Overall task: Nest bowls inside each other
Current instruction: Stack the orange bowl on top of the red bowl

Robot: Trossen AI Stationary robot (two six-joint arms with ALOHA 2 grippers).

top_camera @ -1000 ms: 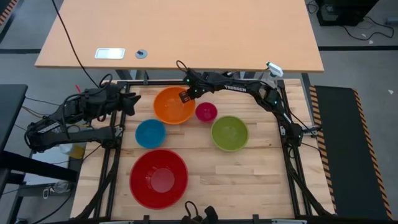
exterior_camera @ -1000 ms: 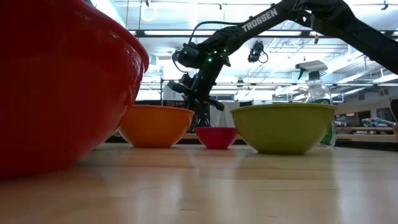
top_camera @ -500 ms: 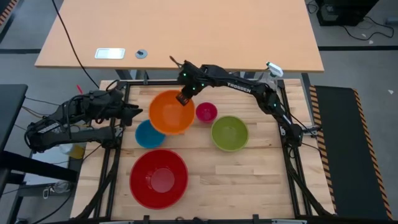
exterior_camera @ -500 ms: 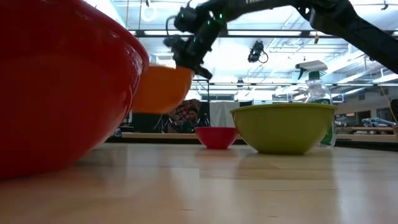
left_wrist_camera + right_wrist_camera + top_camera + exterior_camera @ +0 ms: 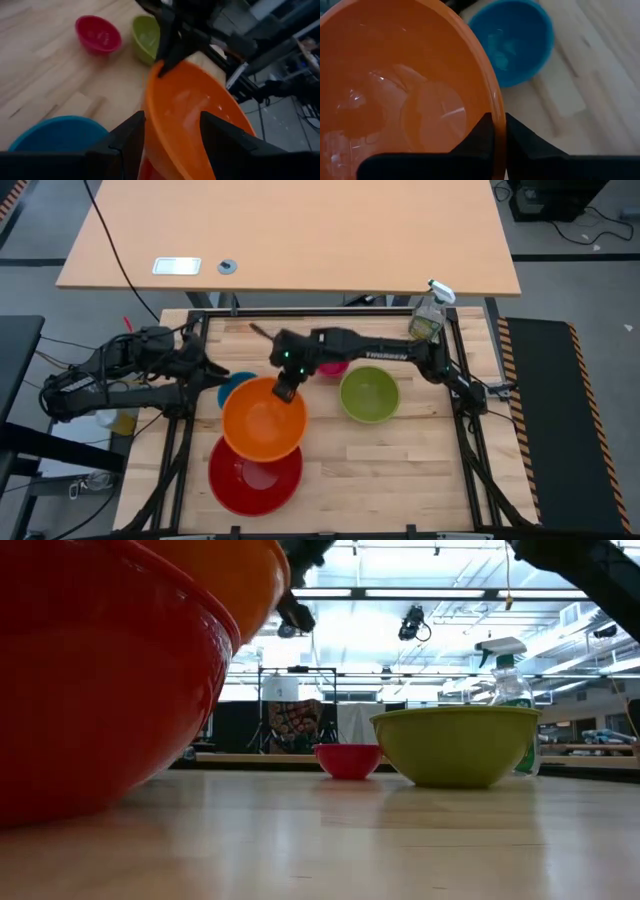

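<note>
My right gripper (image 5: 289,388) is shut on the orange bowl (image 5: 262,418), which hangs tilted over the far part of the red bowl (image 5: 255,480). The red bowl stands on its base near the table's front edge. The blue bowl (image 5: 233,385) sits just beyond the orange one, partly hidden by it. Under my right arm the pink bowl (image 5: 334,367) peeks out. The green bowl (image 5: 369,394) stands to its right. My left gripper (image 5: 214,370) waits open at the table's left, pointing at the blue bowl. My right gripper pinches the orange bowl's rim (image 5: 494,106), one finger (image 5: 479,142) inside the bowl and the other outside. It has the rim's far right part (image 5: 293,383) and comes slanting down from the table's far right. The bowl is lifted clear and tilted, above the red bowl.
A clear spray bottle (image 5: 429,316) stands at the table's far right corner. Black frame rails run along the table's left and right sides. Bare wood (image 5: 400,460) lies at the near right, beside the red bowl.
My right gripper has lifted the orange bowl off the table at the far side. It has carried the bowl up and toward the near left, to above the red bowl. The bowl has tipped on the way. The other bowls have stayed in place.
</note>
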